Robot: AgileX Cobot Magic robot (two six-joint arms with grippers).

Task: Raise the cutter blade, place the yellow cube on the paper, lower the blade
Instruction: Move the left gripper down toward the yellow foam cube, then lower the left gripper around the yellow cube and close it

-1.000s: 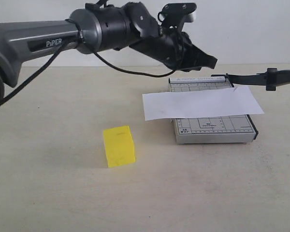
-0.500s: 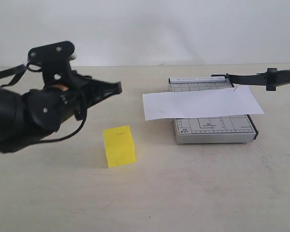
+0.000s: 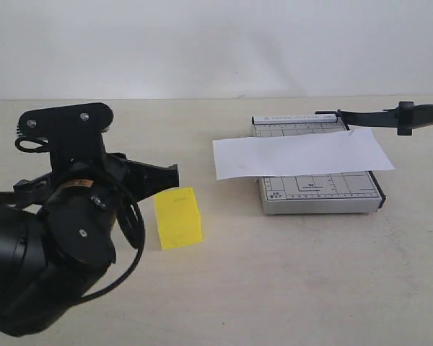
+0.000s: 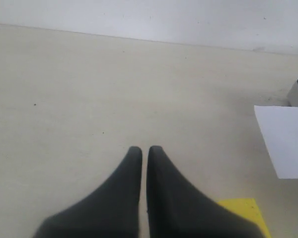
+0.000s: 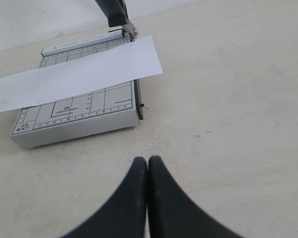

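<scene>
The yellow cube sits on the table left of the grey cutter base. The white paper lies across the base, overhanging both sides. The cutter blade is lifted off the base and points right from its back hinge. My left gripper is shut and empty, just left of and above the cube. The left wrist view shows that gripper, the cube's corner and the paper's end. My right gripper is shut and empty, in front of the base, paper and blade.
The left arm's bulky black wrist fills the lower left of the exterior view. A pale wall rises behind the beige table. The right arm does not show in the exterior view.
My left arm has swung from above the cutter's back edge to the left and down toward the front, ending beside the cube. Cube, paper and blade have not moved.
</scene>
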